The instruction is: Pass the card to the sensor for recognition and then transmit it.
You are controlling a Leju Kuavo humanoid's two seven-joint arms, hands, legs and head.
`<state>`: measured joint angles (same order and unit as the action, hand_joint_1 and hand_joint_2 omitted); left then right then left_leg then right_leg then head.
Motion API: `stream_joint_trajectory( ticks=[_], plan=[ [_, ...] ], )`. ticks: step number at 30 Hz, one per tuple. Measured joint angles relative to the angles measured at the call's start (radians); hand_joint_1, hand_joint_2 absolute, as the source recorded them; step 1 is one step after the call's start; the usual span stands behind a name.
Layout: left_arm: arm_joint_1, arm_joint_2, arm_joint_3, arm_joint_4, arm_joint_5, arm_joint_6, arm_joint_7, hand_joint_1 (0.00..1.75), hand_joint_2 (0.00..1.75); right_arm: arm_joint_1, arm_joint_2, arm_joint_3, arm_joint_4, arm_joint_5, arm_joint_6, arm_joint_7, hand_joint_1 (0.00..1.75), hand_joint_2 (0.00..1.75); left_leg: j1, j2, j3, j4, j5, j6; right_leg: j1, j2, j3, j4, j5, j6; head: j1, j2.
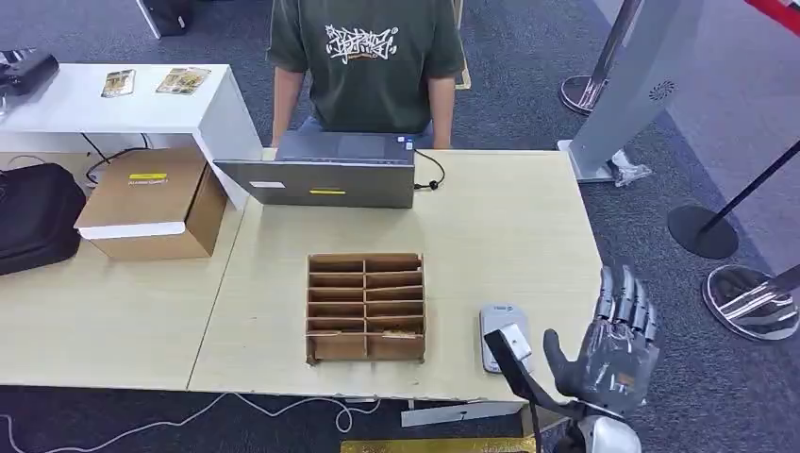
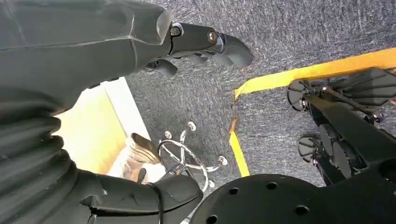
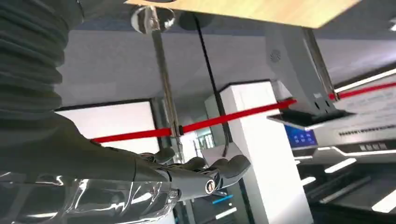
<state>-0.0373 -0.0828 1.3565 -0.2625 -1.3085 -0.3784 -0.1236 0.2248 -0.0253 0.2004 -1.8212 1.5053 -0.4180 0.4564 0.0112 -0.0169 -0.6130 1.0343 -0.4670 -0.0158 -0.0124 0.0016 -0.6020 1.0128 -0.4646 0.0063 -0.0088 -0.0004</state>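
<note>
The right hand [image 1: 618, 344] is raised with fingers spread and empty; the left hand [image 2: 201, 44] hangs low, fingers loosely extended.

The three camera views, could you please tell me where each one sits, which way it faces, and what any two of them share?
Head view: high on the robot, looking forward and down at the wooden table, compartment box, sensor, laptop and a seated person; the raised right hand shows, open.
Left wrist view: behind the left hand, looking down at grey carpet and yellow floor tape.
Right wrist view: behind the right hand, turned, facing a red barrier belt.
Shared: head and right wrist views both show the right hand.
</note>
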Motion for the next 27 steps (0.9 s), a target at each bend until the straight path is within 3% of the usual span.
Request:
stream_joint_trajectory(
  ticks=[2,9,14,24,27],
  plan=[
    [-0.001,0.000,0.003,-0.001,0.000,0.000,0.000,0.00,1.75,-0.001,-0.034,0.062,0.000,0.000,0.034,0.064,0.00,1.75,0.000,0.000,0.000,0.000,0.000,0.000,0.000,0.000,0.000,0.000,0.000,0.000,0.000,0.000],
    [0.000,-0.013,0.023,-0.019,0.000,-0.007,0.000,0.00,1.75,0.003,-0.103,0.175,-0.019,0.000,0.125,0.162,0.00,1.75,0.000,0.000,0.000,0.000,0.000,0.000,0.000,0.000,0.000,0.000,0.000,0.000,0.000,0.000],
    [0.001,-0.024,0.033,-0.037,0.000,-0.011,0.000,0.00,1.75,0.013,-0.151,0.227,-0.038,0.000,0.145,0.215,0.00,1.75,0.000,0.000,0.000,0.000,0.000,0.000,0.000,0.000,0.000,0.000,0.000,0.000,0.000,0.000],
    [0.008,-0.052,0.072,-0.083,0.000,-0.041,-0.001,0.00,1.75,0.058,-0.177,0.273,-0.067,0.000,0.168,0.213,0.00,1.75,0.000,0.000,0.001,0.000,-0.001,0.000,0.000,0.000,0.000,0.000,-0.001,0.000,0.000,0.000],
    [0.011,-0.066,0.083,-0.105,0.000,-0.055,0.001,0.00,1.75,0.079,-0.170,0.270,-0.068,0.000,0.158,0.145,0.00,1.75,0.000,0.000,0.001,0.000,-0.002,0.000,0.000,0.000,0.000,0.000,-0.001,0.000,0.000,0.000]
  ],
)
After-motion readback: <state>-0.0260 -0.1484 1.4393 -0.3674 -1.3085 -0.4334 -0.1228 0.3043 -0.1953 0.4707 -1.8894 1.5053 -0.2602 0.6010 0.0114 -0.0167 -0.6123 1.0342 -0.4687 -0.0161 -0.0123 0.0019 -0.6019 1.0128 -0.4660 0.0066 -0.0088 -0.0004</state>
